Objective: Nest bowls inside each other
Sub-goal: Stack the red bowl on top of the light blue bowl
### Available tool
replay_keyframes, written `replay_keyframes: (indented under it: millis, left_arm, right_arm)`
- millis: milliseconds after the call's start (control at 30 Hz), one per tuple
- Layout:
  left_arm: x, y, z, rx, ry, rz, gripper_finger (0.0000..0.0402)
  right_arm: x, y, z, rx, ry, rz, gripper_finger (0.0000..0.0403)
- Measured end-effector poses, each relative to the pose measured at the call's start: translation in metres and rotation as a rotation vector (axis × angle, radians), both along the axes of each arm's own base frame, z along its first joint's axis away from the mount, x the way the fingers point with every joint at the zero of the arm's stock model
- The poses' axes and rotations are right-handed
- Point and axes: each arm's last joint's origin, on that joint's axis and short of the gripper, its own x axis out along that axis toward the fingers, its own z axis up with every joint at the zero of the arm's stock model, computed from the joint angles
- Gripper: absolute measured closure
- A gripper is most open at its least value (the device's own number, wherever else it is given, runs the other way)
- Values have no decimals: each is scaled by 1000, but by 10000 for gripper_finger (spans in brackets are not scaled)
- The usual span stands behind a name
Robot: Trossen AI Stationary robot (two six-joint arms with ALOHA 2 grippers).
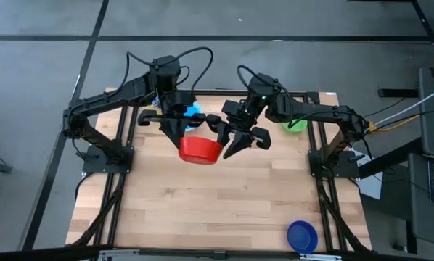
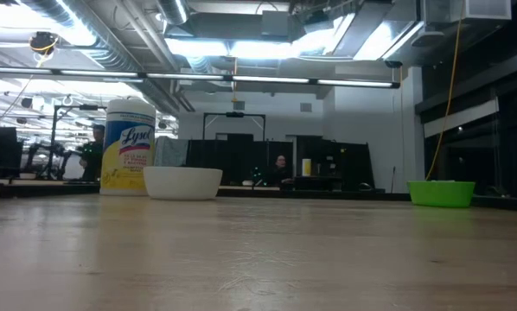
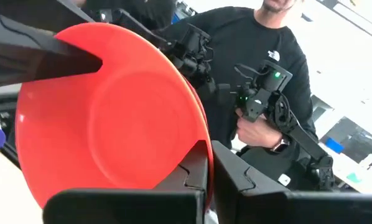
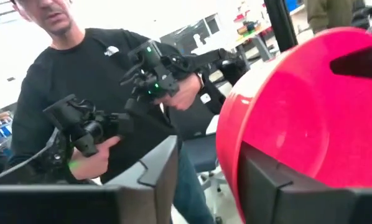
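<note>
A red bowl hangs high over the table's middle, tipped on its side with its opening toward the far edge. My left gripper is shut on its rim. My right gripper stands open at the bowl's other side, one finger inside the bowl and one outside. A light blue bowl sits behind the left gripper. A green bowl rests at the far right, a dark blue bowl at the near right, and a white bowl shows in the low view. My left gripper pinches the red bowl's rim, one finger inside the bowl and one outside. The fingers come in level from the table's far side. The bowl is lifted clear of the table, on its side. Whether my right gripper touches the bowl, I cannot tell.
A white-lidded jar with a yellow label stands beside the white bowl at the table's far side. A person holding two hand controllers stands beyond the table. Bare wood lies below the lifted bowl.
</note>
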Motion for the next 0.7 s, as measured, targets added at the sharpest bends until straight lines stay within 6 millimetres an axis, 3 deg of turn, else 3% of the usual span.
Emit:
replay_keyframes:
  millis: [267, 533, 600, 700]
  left_arm:
    - [1, -17, 2, -8, 15, -108, 399]
    - [-8, -27, 9, 0, -9, -105, 399]
    - [-9, -23, 10, 2, -13, -77, 399]
    - [-13, 0, 6, 4, 9, 65, 399]
  right_arm:
    - [0, -24, -9, -31, 52, -76, 205]
    - [-7, -71, -33, -107, 183, -237, 220]
    - [-11, -84, -42, -144, 255, -312, 229]
    - [-23, -101, -65, -271, 464, -492, 242]
